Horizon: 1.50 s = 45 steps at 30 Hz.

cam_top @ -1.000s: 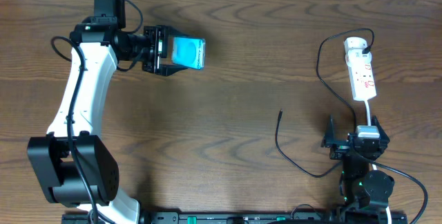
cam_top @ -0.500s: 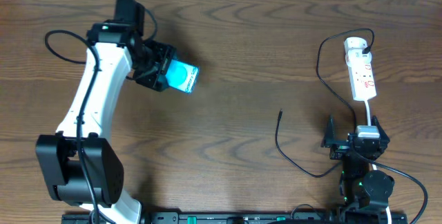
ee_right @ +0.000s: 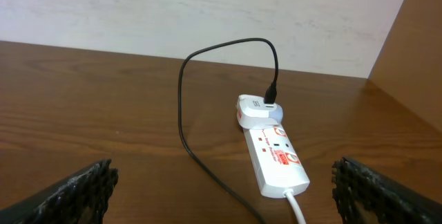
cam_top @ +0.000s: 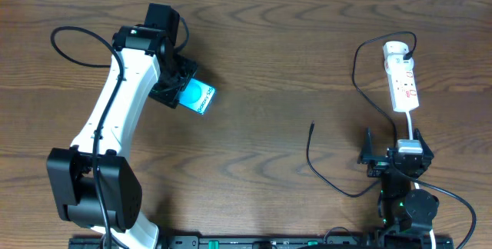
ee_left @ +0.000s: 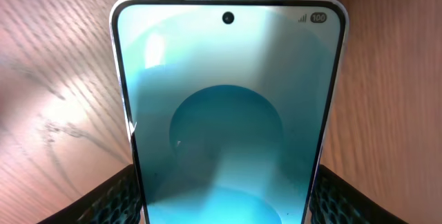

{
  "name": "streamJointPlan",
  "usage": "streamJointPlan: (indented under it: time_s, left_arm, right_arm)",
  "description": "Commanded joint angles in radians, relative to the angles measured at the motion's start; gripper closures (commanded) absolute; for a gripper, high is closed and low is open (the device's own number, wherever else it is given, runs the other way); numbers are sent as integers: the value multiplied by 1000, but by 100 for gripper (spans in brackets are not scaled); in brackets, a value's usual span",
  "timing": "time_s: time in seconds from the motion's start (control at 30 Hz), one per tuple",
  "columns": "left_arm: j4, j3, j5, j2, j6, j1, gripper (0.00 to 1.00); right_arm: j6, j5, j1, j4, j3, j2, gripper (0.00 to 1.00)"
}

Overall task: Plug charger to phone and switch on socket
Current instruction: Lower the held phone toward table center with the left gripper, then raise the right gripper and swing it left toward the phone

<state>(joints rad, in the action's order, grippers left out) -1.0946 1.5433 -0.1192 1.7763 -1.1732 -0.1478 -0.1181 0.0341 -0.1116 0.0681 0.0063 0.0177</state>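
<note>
The phone, teal screen lit, is held in my left gripper at the table's upper left, tilted down-right. In the left wrist view the phone fills the frame between the two black fingers. The charger cable runs from a white adapter on the socket strip, loops down, and its plug tip lies free on the table. The socket and cable show in the right wrist view. My right gripper is open and empty, below the socket.
The socket's white cord runs down to the right arm's base. The table's far edge meets a light wall. A black rail runs along the front edge.
My left arm has swung the phone down and to the left, rotating it clockwise. The right arm, cable and socket have not moved.
</note>
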Motion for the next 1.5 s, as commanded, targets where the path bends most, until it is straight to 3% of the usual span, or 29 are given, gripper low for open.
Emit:
streamJointPlan:
  time_s: [0.0,0.57,0.8,0.87,1.13,1.47]
  left_arm:
    - [-15,-1,69,-20,10,0,92]
    - [-14,-1,72,-20,13,0,93]
    - [-15,-1,72,-20,14,0,93]
    - [-14,-1,72,-20,13,0,93]
    - [-11,-1,72,-20,13,0,93]
    - [-11,-1,72,-20,13,0,93]
  right_arm:
    - [-11,10,14,3,-1,-3,1]
    - [-6,9,14,0,-1,-2,1]
    - [268,291,14,-200,8,-1,1]
    - [285,322,14,-197,36,5,1]
    - [281,317,14,72,368,215,1]
    - [241,578,14,606,1014,844,1]
